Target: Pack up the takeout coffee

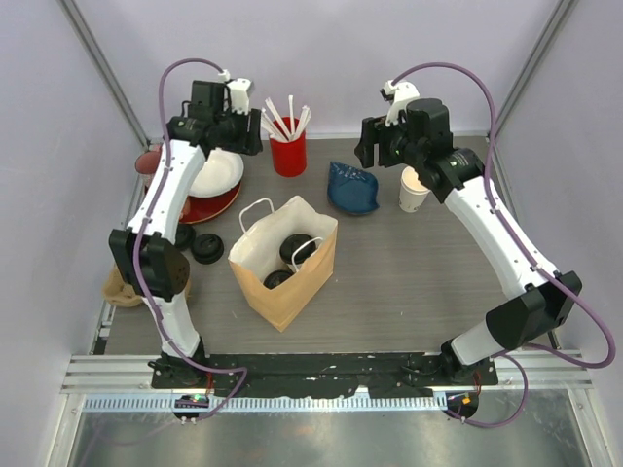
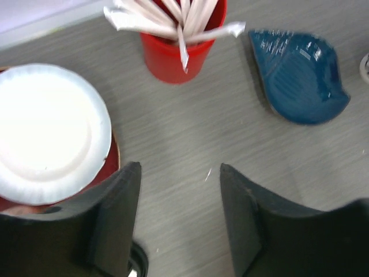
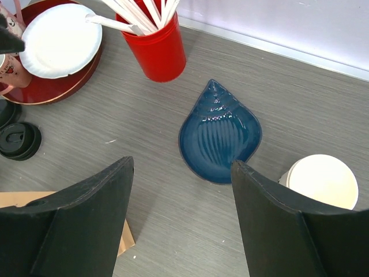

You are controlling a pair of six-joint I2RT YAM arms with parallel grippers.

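The brown paper bag [image 1: 282, 263] stands open at mid-table. Inside it show two round black lids of the takeout coffee [image 1: 300, 249], the second [image 1: 277, 279] nearer the front; the cups under them are hidden. My left gripper [image 1: 248, 131] [image 2: 180, 173] hovers at the back left between the white paper plate and the red straw holder, open with only bare table between its fingers. My right gripper [image 1: 365, 148] [image 3: 181, 167] hangs at the back right, near the blue dish, open and holding nothing.
A red straw holder [image 1: 288, 151] [image 2: 173, 55] [image 3: 155, 49] stands at the back. A blue leaf dish [image 1: 352, 187] [image 2: 302, 75] [image 3: 219, 135] and a lidless cream cup [image 1: 415, 190] [image 3: 323, 180] lie right of it. A white plate [image 1: 219, 170] [image 2: 46, 130] sits on red plates; loose black lids [image 1: 206, 248] [image 3: 20, 140] lie left of the bag.
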